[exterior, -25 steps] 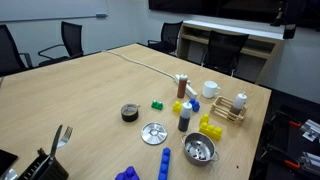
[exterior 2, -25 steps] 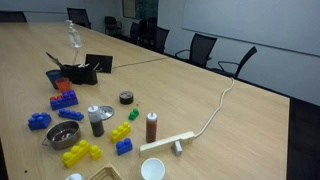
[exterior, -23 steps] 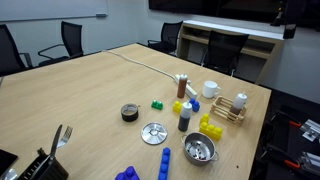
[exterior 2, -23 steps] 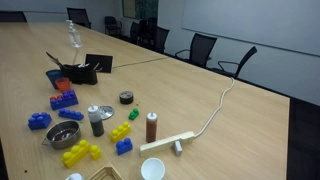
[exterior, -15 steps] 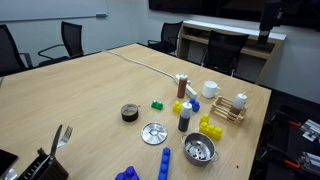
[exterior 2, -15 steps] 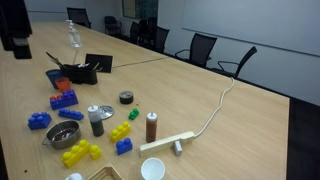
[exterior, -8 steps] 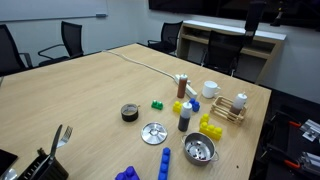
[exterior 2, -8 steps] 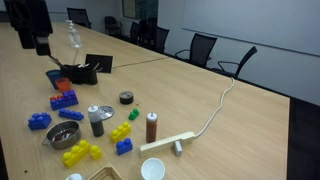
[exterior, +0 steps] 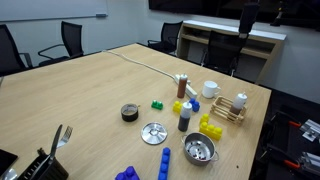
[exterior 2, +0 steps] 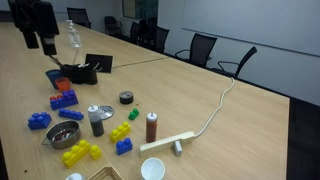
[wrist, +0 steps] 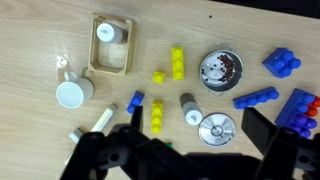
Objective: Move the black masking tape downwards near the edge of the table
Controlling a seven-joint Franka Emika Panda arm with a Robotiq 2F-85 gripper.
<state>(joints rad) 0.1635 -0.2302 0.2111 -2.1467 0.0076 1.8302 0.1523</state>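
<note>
Motion comes first: in an exterior view the hand (exterior: 248, 20) has swung further in at the upper right, high above the far end of the surface (exterior: 90, 90), where under two seconds ago the arm already showed. The black masking tape (exterior: 129, 113) lies where it lay then, flat on the wood near the silver disc (exterior: 153, 132) and untouched. We take this as the start of the approach, with the whole move still ahead.

From the opposite side, the hand (exterior 2: 40, 38) hangs dark over the far clutter, well apart from the black masking tape (exterior 2: 126, 98), which sits alone on bare surface (exterior 2: 200, 90). Neither of these views is sharp enough for us to read the fingers.

Only the wrist view settles that. The hand (wrist: 185, 158) enters at the bottom with its fingers (wrist: 275, 150) spread wide and nothing between them. Below it we see the silver disc (wrist: 215, 130), the metal bowl (wrist: 221, 70) and the wooden rack (wrist: 112, 45). We cannot find the tape here; it is either hidden behind the hand or out of frame. So for now the exterior views must guide the reach.
</note>
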